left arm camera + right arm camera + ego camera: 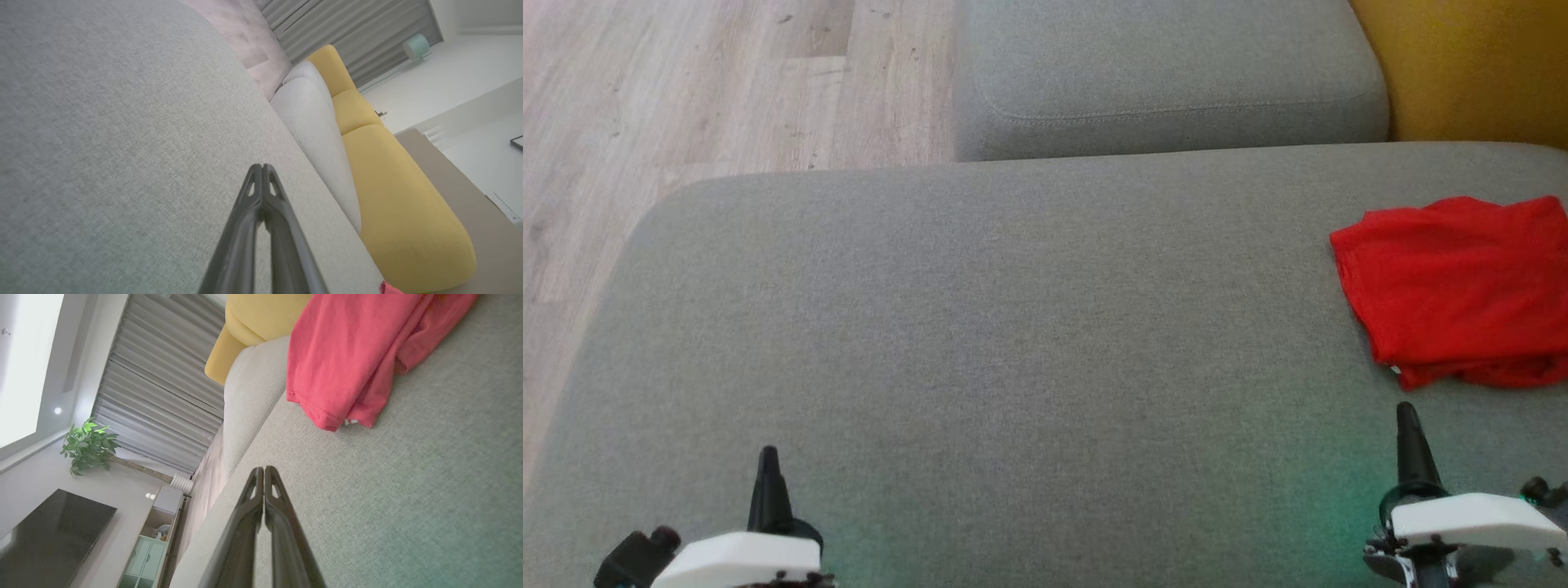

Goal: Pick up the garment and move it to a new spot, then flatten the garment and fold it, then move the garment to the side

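The garment (1454, 286) is a red cloth lying folded in a rough rectangle at the right side of the grey cushion (980, 327); part of it runs off the view's right edge. In the right wrist view the garment (351, 355) lies just ahead of my fingers, with a small white tag at its near corner. My right gripper (1406, 412) is shut and empty, a little short of the garment's near edge. Far to the left, my left gripper (768, 453) is shut too, over bare cushion. Both fingertip pairs, left (262, 166) and right (264, 468), press together.
A second grey cushion (1168, 73) lies beyond the one I work on. A yellow sofa part (1470, 65) stands at the back right. Pale wooden floor (686, 90) lies past the cushion's left edge.
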You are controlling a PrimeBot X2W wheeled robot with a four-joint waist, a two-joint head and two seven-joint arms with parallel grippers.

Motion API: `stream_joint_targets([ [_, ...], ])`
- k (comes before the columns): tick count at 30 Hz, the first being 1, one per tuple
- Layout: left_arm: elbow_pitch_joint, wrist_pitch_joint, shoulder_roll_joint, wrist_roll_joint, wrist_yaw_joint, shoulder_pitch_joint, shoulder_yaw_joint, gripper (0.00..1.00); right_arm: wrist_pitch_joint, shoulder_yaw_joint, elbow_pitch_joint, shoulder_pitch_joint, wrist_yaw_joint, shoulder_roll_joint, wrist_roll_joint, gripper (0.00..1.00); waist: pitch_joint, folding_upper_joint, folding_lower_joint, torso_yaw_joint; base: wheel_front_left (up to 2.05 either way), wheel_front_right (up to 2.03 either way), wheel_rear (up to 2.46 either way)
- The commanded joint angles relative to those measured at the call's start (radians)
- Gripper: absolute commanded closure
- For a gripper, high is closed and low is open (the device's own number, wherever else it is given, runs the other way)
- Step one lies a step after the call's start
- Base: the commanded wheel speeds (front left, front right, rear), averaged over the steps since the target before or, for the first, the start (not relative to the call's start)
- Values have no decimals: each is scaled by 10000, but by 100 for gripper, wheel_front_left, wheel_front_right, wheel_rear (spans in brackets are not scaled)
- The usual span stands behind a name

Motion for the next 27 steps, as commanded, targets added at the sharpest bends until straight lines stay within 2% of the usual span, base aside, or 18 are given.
stream_joint_targets([
  [1,-327,70,81,-247,-78,-568,304,100,82,86,-382,-528,-5,-121,279,100,10,0,-1,-4,0,0,0],
  [27,-366,874,73,-3241,-514,-1071,1062,100,872,-337,-490,-1114,-6,-121,3416,100,252,0,-1,-99,0,0,0],
])
